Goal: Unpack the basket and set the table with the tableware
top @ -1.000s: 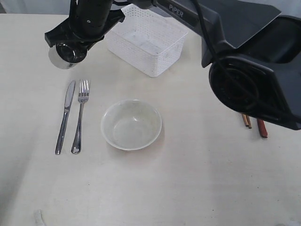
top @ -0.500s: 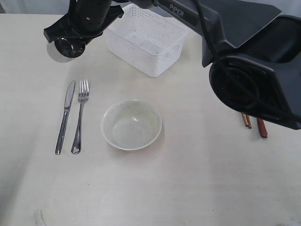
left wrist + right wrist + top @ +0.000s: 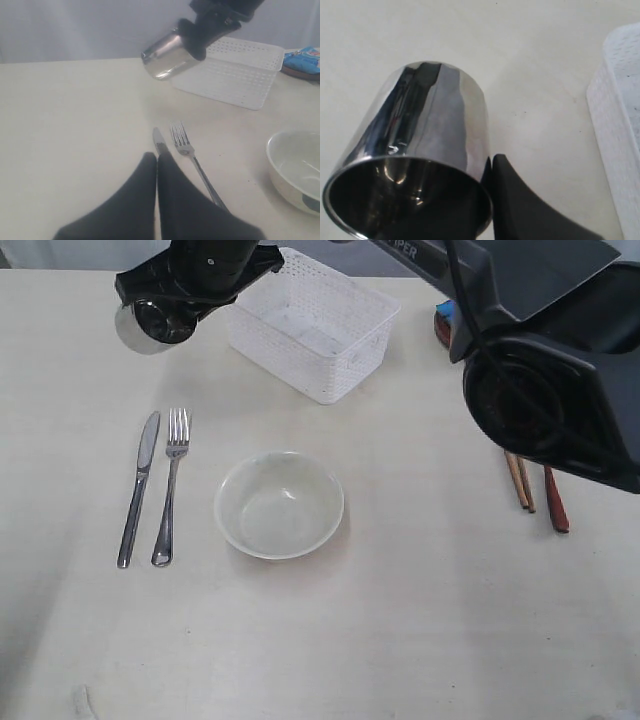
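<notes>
Clamping the right gripper (image 3: 172, 302) on the steel cup (image 3: 150, 325), jaws closed against its wall near the rim, with one dark finger (image 3: 520, 205) pressing on the outside of the cup in the right wrist view. Holding the cup tilted and raised off the table (image 3: 420, 630), mouth turned partly toward the exterior camera. Hanging it just left of the basket (image 3: 345, 375) in the exterior view, beyond the tips of the knife (image 3: 137, 490) and the fork (image 3: 168, 490). Reaching across the middle to the left side of that view with the right arm.

Pressing the jaws of the left gripper (image 3: 156, 162) together with nothing between them, well above the table, hiding most of the knife in the left wrist view.

Showing the knife and fork lying side by side, parallel and apart, knife on the left. Showing the off-white bowl (image 3: 279, 504) upright just right of the fork, near the middle of the table. Showing the white basket upright at the far side. Showing the two chopsticks (image 3: 520, 482) and the dark red spoon (image 3: 556, 502) lying near each other at the right, their far ends hidden under the right arm. Showing a blue packet (image 3: 446, 310) on the small brown plate (image 3: 440, 332) just right of the basket, mostly hidden behind the arm.
</notes>
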Robot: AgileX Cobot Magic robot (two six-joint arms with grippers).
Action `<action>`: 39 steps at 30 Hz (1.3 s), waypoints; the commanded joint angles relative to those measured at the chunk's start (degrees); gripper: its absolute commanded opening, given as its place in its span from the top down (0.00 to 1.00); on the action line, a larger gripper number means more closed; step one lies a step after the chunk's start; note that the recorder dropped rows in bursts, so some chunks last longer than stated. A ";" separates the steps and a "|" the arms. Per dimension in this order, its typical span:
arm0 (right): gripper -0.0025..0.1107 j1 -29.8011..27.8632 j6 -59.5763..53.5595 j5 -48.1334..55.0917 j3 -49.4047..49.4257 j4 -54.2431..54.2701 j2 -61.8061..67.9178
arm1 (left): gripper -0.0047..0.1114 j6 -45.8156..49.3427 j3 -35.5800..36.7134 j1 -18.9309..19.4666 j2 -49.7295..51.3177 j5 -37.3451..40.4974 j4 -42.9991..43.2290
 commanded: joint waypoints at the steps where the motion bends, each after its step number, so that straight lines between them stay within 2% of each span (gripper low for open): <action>1: 0.98 -0.47 -1.75 -1.32 -0.30 0.48 0.83 | 0.96 -0.17 0.18 -0.33 -0.19 -0.10 0.14; 14: 0.98 0.69 -1.75 -3.29 -0.30 -5.54 4.19 | 0.96 -0.17 0.18 -0.33 -0.19 -0.10 0.14; 39: 0.98 0.67 0.10 -3.72 -0.30 -5.76 5.73 | 0.96 -0.05 0.18 -0.33 -0.19 -0.10 0.14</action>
